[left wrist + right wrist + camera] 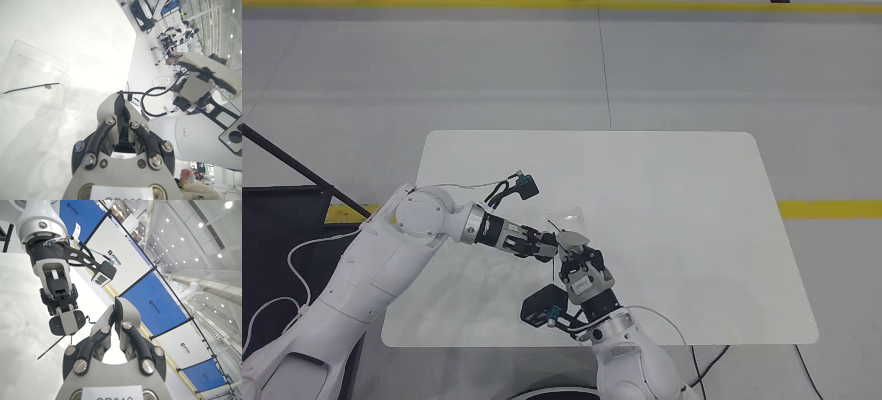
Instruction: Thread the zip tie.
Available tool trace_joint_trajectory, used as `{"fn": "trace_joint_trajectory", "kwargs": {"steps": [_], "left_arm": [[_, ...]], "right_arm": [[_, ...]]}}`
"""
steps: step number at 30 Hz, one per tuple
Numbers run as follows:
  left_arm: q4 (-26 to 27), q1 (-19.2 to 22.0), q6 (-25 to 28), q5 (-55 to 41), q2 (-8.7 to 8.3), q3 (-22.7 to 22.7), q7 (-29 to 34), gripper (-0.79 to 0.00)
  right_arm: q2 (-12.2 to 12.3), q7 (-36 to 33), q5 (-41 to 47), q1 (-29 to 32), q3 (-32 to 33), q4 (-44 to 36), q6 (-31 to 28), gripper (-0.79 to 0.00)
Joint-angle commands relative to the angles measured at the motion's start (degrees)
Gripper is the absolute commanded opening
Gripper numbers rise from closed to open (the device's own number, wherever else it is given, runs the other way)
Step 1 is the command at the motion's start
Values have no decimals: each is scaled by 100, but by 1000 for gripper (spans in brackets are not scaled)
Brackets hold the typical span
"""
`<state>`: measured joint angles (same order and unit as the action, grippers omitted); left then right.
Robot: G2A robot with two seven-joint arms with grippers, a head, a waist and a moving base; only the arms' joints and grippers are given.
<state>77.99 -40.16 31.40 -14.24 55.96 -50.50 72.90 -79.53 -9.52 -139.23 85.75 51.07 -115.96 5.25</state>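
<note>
My left gripper [545,244] is shut on a black zip tie just in front of the middle of the table [692,200]. In the left wrist view the tie's end [121,92] pokes out at the tips of the left gripper [121,97]. The right wrist view shows the left gripper [64,325] from the side, with the tie's thin tail [51,346] slanting down to the table. My right gripper [577,252] is close beside it and shut [116,303], with the tie running from the left gripper into its fingers. In the left wrist view the right gripper [205,75] hangs close by.
A clear plastic plate [37,62] lies flat on the table just beyond the grippers [572,216], and a second thin black strip [32,87] lies on it. The table's near edge is close behind the right arm.
</note>
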Motion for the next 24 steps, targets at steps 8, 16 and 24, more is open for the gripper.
{"fn": "trace_joint_trajectory", "kwargs": {"steps": [8,16,24], "left_arm": [[0,0,0,0,0,0,0,-785],[0,0,0,0,0,0,0,-785],[0,0,0,0,0,0,0,-785]], "right_arm": [[-83,-228,-26,-197,-125,221,57,-785],[-176,-553,-5,-346,-200,331,260,-785],[-268,-1030,-614,-463,-339,571,493,-785]]}}
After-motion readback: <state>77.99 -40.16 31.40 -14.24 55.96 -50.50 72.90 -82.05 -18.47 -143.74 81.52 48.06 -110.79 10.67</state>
